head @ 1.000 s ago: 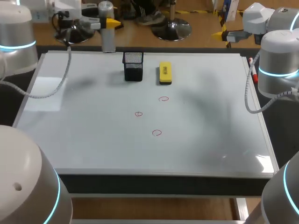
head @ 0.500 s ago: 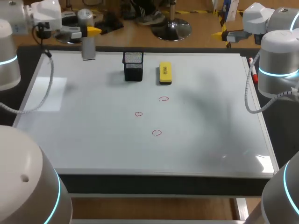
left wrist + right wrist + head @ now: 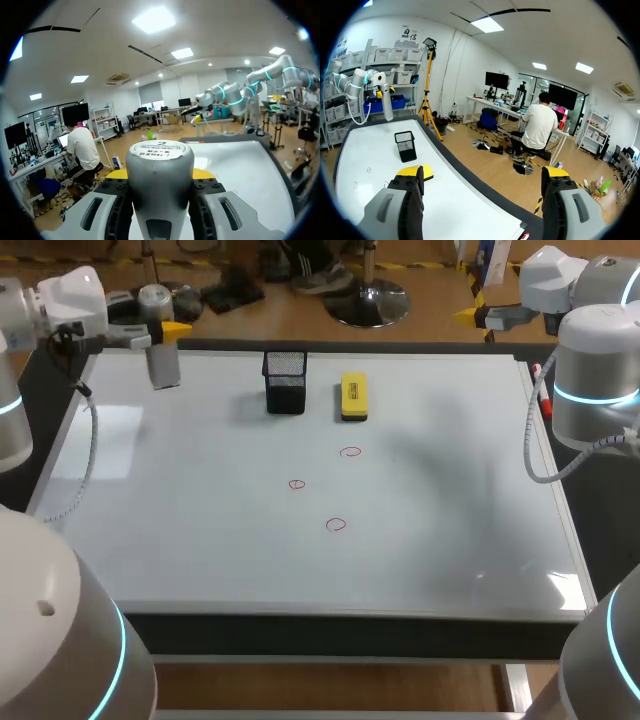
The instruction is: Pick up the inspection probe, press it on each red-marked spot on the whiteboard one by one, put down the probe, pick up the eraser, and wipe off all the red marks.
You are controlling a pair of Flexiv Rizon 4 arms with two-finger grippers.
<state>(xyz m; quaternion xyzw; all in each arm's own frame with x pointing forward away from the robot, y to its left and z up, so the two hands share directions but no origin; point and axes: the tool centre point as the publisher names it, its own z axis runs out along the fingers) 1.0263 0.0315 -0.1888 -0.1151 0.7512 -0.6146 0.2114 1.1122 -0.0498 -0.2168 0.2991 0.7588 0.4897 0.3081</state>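
Probe (image 3: 163, 365): gripped in left gripper (image 3: 160, 332), now carried leftward from beside the mesh cup (image 3: 285, 380) to the whiteboard's (image 3: 200, 530) far left corner, away from three unpressed red marks (image 3: 336, 525); right gripper (image 3: 484, 175) wide, empty; pressing seemingly not begun.

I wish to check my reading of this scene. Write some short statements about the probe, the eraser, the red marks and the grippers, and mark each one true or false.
1. The left gripper is shut on the inspection probe. True.
2. The eraser lies inside the black mesh holder. False: it lies on the whiteboard, beside the holder.
3. There are three red marks on the whiteboard. True.
4. The right gripper is shut on the eraser. False: it is open and empty.
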